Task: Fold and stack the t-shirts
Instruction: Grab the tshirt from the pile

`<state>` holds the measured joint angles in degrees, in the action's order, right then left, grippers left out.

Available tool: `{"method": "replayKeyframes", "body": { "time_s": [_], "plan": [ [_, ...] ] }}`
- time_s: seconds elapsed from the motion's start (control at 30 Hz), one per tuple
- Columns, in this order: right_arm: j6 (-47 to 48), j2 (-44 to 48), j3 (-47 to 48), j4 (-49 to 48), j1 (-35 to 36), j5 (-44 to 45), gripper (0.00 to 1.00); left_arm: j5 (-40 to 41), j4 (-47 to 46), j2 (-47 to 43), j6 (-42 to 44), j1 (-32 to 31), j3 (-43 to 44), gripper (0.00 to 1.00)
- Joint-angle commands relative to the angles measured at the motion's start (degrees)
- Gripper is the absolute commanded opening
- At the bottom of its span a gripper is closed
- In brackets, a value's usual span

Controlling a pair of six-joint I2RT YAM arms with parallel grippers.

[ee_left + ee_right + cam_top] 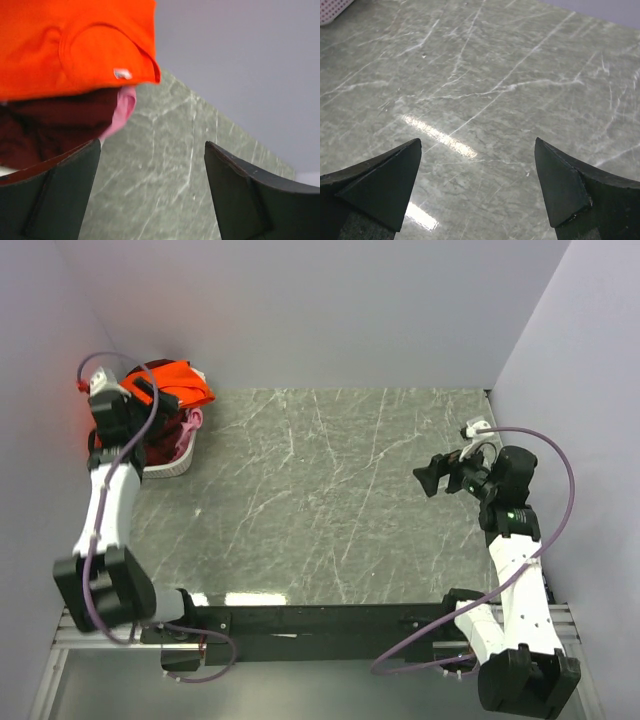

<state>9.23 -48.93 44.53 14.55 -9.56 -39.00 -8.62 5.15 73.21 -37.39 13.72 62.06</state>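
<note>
1. Two black grippers are in view and neither holds anything. The left gripper (150, 150) has its jaws spread wide with only air between them. The right gripper (477, 145) is just as wide apart.
2. All the shirts sit bunched in a white wire basket (170, 468) at the far left corner of the grey-green marbled tabletop (330, 490), close to the back wall. No garment lies on the working surface.
3. The left arm is stretched out to the basket, probably because it is the nearer arm, and its open jaws look ready to take a shirt. The right gripper hovers well apart on the right side over bare tabletop. This likely keeps the middle free for spreading cloth.
4. A bright orange t-shirt (65, 45) lies crumpled on top.
   - Its curved collar seam shows, with a small white label (121, 74) at the seam.
   - A dark maroon shirt (45, 120) lies in shadow beneath it.
   - A fold of pink shirt (124, 107) pokes out beside the maroon one.
   - A bit of white shirt can be made out behind the orange one.
5. Nothing is folded or stacked yet, so the job appears to be at its very start.
</note>
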Motion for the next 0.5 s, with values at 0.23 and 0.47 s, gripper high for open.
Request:
{"method": "replayKeyframes", "body": {
  "time_s": [0.23, 0.47],
  "plan": [
    [5.2, -0.4, 1.1, 2.1, 2.1, -1.2, 1.0, 8.4, 25.0, 26.2, 2.2, -0.1, 32.7, 0.66],
    [5.6, -1.4, 1.3, 2.8, 3.0, -1.4, 1.0, 17.1, 26.1, 25.1, 1.9, -1.6, 30.8, 0.64]
  ]
}}
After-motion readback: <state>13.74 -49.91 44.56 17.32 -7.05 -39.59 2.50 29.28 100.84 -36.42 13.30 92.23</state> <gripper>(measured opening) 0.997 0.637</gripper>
